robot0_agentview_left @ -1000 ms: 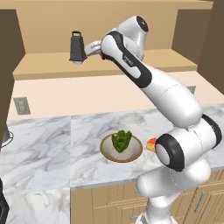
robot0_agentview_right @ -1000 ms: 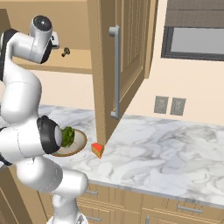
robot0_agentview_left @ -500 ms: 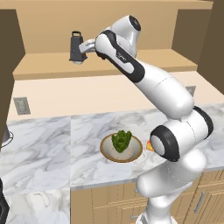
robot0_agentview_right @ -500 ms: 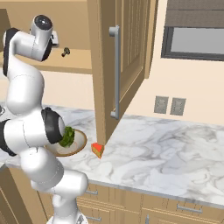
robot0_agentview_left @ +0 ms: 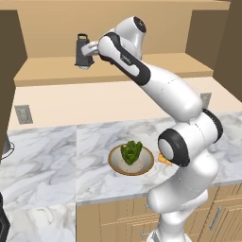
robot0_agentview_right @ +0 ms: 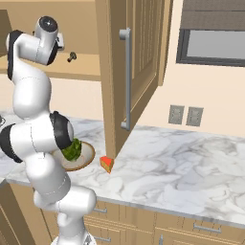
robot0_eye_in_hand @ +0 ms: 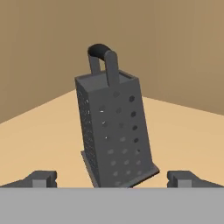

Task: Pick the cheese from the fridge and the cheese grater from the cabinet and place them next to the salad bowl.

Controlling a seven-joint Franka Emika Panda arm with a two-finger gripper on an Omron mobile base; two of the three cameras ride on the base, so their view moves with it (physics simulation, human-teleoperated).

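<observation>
I've got the gripper point(robot0_eye_in_hand: 112, 179) wide open, holding nothing, right up at the cheese grater point(robot0_eye_in_hand: 113, 131). The grater stands upright on the cabinet shelf point(robot0_agentview_left: 142, 66), ahead of my two fingertips point(robot0_eye_in_hand: 41, 178) and not touched. Down on the marble counter point(robot0_agentview_left: 47, 160) sits the salad bowl point(robot0_agentview_left: 131, 159) with lettuce, and the cheese point(robot0_agentview_right: 106, 164) lies just beside it, near the open cabinet door point(robot0_agentview_right: 131, 72).
</observation>
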